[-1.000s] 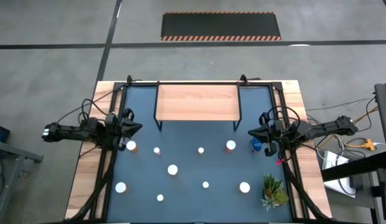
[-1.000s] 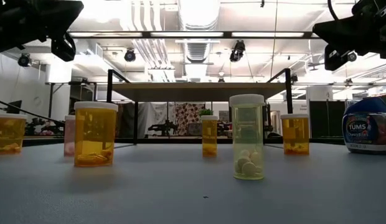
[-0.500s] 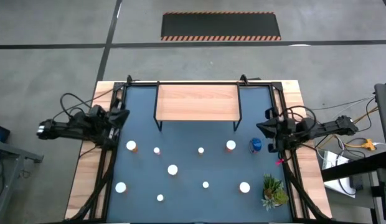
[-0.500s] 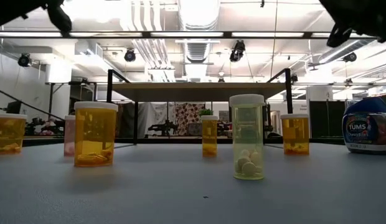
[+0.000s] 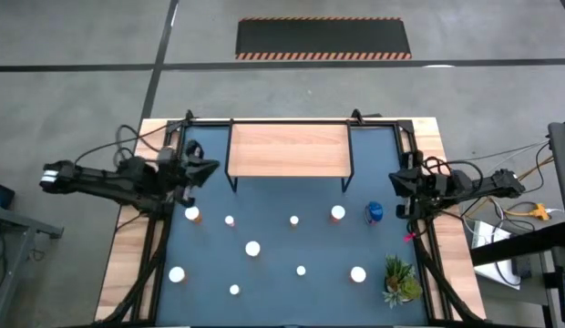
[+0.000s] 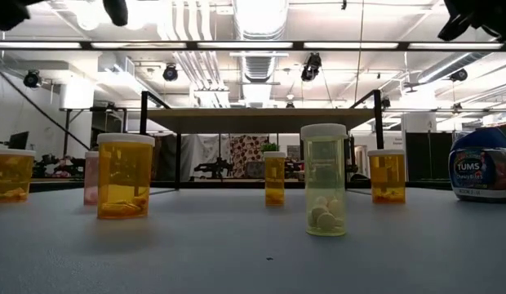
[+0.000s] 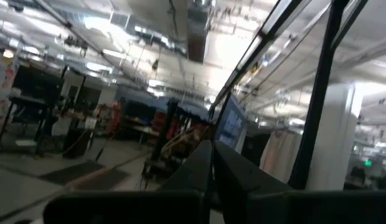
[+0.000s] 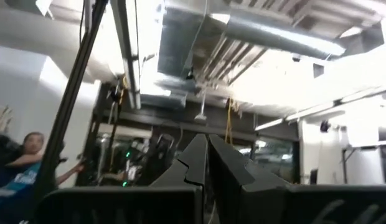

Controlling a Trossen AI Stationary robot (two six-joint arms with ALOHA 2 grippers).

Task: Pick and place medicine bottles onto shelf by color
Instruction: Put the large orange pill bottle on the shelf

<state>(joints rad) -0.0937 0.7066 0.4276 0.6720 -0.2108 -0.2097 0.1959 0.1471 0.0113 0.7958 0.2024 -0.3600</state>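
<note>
Dark mat carries scattered bottles in front of the shelf. Left gripper hangs closed and empty at the left edge; right gripper, closed and empty, sits near the blue bottle.

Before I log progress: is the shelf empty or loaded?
Empty: the shelf top shows bare wood in the high view; all bottles stand on the mat.

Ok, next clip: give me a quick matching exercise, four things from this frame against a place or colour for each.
Things:
1. shelf
2. blue bottle
3. green plant
4. left gripper

Descriptions:
A. near-right corner of the mat
B. shut, beside the shelf's left legs
C. bare, at the table's far edge
D. right side, below the right gripper

Pairs: 1-C, 2-D, 3-A, 4-B
</note>
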